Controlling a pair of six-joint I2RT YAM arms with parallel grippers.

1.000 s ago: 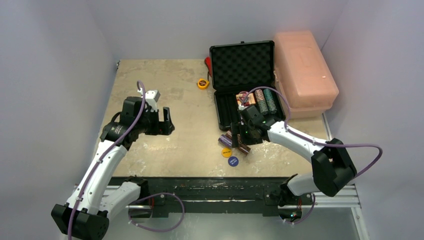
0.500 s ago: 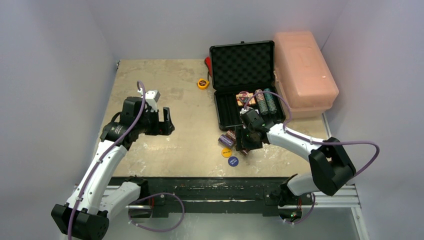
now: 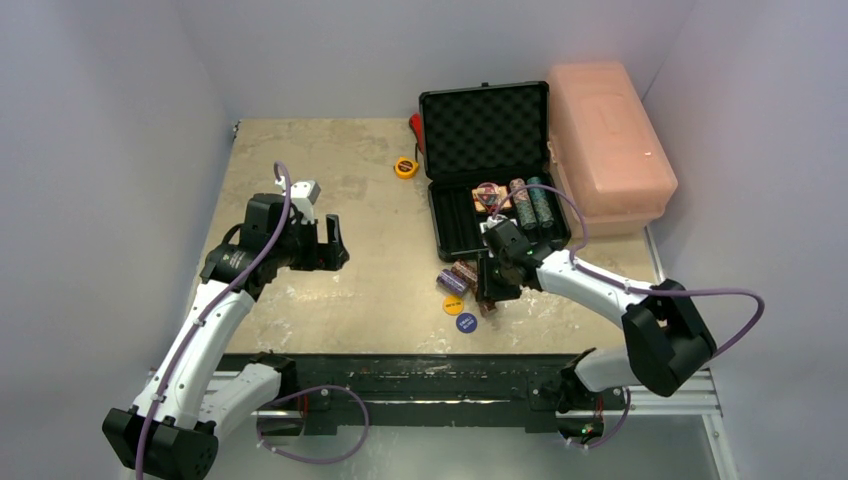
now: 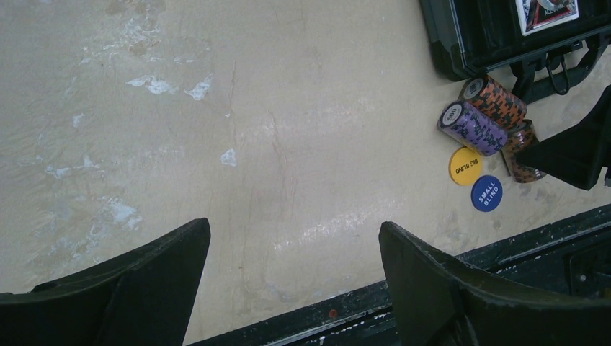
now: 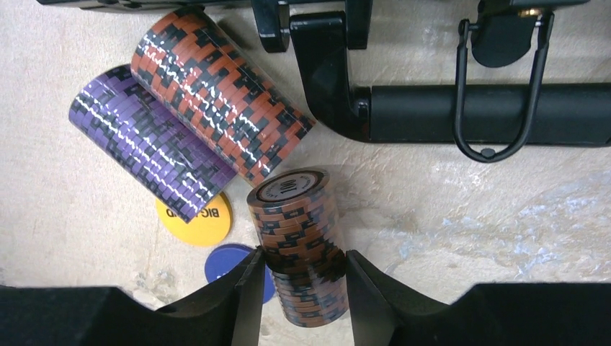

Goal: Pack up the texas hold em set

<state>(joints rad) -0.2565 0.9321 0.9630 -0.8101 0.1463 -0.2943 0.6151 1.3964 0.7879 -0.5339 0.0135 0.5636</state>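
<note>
— What do we lose sight of here?
— In the right wrist view, the blue button (image 5: pixel 223 261) is mostly tucked behind a finger and the brown chip stack (image 5: pixel 294 231). The writing on that stack's top chip reads 100. A card deck (image 4: pixel 546 9) inside the briefcase (image 3: pixel 485 125) is cut off by the frame edge.
— And our counts?
— We count three stacks on the table (image 3: pixel 330 150), near the case's handle (image 5: pixel 468 114). They are the brown one, plus a purple stack (image 5: pixel 148 148) and an orange-and-black stack (image 5: pixel 216 94) lying side by side, touching. Two green stacks (image 3: pixel 540 200) sit inside the case. There are two buttons.
— Any lettering?
— The yellow button (image 4: pixel 465 165) reads BIG BLIND and the blue one SMALL BLIND.
— And the grippers?
— The right gripper (image 5: pixel 299 288) clamps the brown stack. The left gripper (image 4: pixel 294 227) is spread wide above the table, well apart from the set.
</note>
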